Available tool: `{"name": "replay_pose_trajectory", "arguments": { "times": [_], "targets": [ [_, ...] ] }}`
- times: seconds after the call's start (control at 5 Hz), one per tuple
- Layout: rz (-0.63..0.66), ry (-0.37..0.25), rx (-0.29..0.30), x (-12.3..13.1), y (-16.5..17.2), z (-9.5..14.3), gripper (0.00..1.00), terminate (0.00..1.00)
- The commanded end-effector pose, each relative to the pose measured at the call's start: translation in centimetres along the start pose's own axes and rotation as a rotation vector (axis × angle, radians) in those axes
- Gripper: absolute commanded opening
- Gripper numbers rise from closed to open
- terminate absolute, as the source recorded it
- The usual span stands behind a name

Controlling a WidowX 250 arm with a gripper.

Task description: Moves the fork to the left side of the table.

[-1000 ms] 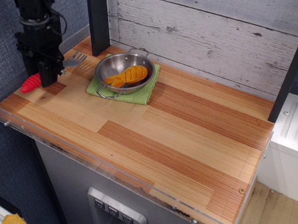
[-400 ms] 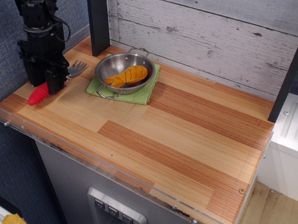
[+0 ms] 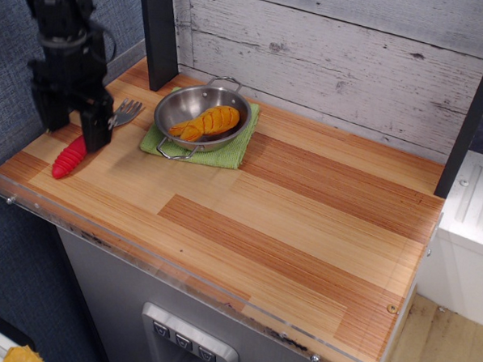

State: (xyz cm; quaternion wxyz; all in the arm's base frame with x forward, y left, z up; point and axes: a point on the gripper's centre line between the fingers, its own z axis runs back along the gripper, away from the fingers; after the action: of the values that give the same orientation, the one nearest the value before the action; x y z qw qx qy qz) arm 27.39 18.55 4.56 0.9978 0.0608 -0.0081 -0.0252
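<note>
A: Looking at the upper left of the frame, the fork (image 3: 88, 137) lies flat on the table (image 3: 247, 222), its red ribbed handle pointing toward the lower-left corner and its grey tines toward the steel pan (image 3: 201, 112).

B: And the gripper (image 3: 72, 127)? Does it hold the fork?

A: No, it has let go. The black gripper stands over the middle of the fork and hides that stretch of it. One finger shows in front, close to where handle meets tines, but the jaws are open and no longer pinch the handle.

B: So why would the fork lie there?

A: The task asks for the left side of the table, and the fork sits near the left edge of the wood, close to the clear acrylic rim (image 3: 37, 211). As a judgement, the placing looks done or nearly so.

B: What about the pan?

A: The pan rests on a green cloth (image 3: 227, 152) at upper centre, with an orange ridged toy food (image 3: 205, 122) inside. The tines end just beside the cloth's left edge, apart from the pan itself.

B: Any risk?

A: Little: the fingers no longer grip the handle, so rising should not lift the fork. The rest of the planks, toward the right of the frame, carry nothing that shows.
</note>
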Motion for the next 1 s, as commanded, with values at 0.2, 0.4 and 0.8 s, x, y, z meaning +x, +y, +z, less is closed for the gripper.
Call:
{"name": "replay_pose_trajectory", "arguments": {
  "times": [0.2, 0.4, 0.8],
  "targets": [
    [-0.046, -0.109, -0.065, 0.9, -9.8, 11.7, 1.0, 0.0],
    [-0.136, -0.085, -0.122, 1.7, -14.7, 10.9, 1.0, 0.0],
    [-0.139, -0.143, -0.051, 1.3, -17.0, 11.2, 1.0, 0.0]
  ]
}}
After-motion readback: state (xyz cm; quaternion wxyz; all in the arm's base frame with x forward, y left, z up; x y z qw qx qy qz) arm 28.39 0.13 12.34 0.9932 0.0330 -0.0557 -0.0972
